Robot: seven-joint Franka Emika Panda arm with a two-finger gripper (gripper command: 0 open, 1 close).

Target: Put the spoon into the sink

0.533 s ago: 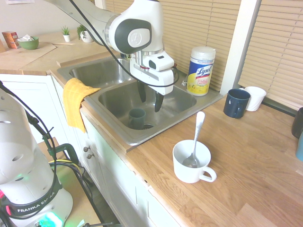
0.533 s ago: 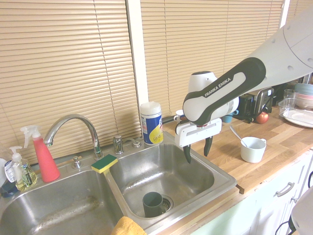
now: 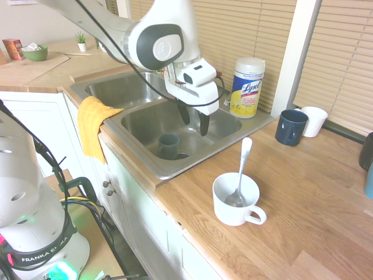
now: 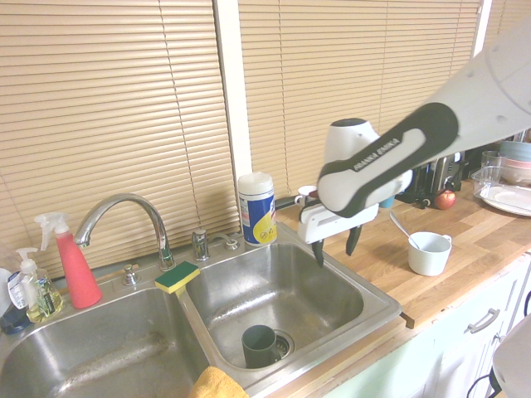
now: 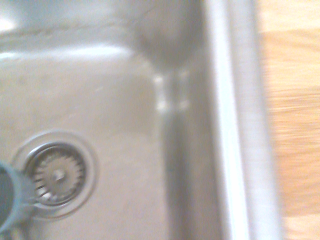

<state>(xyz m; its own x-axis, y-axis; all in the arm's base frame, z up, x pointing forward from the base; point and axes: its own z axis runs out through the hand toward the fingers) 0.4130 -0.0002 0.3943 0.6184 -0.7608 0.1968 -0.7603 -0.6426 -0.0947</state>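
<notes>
The silver spoon (image 3: 240, 169) stands bowl-down in a white mug (image 3: 236, 200) on the wooden counter, its handle leaning up and away; the same spoon (image 4: 403, 230) pokes out of the mug (image 4: 429, 253) in the second exterior view. The stainless double sink (image 3: 143, 166) lies left of the mug. My gripper (image 3: 194, 118) hangs open and empty over the right basin's far side, well apart from the spoon; it shows again as the gripper (image 4: 336, 247) above the basin (image 4: 377, 319). The wrist view holds only the sink wall (image 5: 175, 150) and drain, part of the green cup and the counter.
A dark green cup (image 3: 169, 146) stands by the drain in the right basin. A Lysol wipes tub (image 3: 247, 87) sits behind the sink. A navy mug (image 3: 290, 126) and a white mug (image 3: 315, 120) stand further along the counter. A yellow cloth (image 3: 93, 125) drapes over the sink's front edge.
The gripper has shifted a little toward the counter side of the right basin and risen slightly. Its fingers stay open. The spoon and mug have not moved.
</notes>
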